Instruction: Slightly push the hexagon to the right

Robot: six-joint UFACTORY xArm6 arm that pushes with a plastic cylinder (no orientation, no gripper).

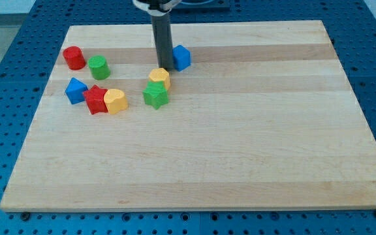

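Note:
The yellow hexagon block [160,78] lies on the wooden board, left of the middle near the view's top. A green star block [155,95] touches it just below. My tip [164,68] stands right above the hexagon's upper edge, between it and a blue cube [181,57] that sits just to the right of the rod. The tip looks very close to or touching both.
At the view's left lie a red cylinder [74,57], a green cylinder [98,67], a blue block [76,89], a red star block [96,99] and a yellow heart block [115,100]. The board [240,143] ends near the view's bottom.

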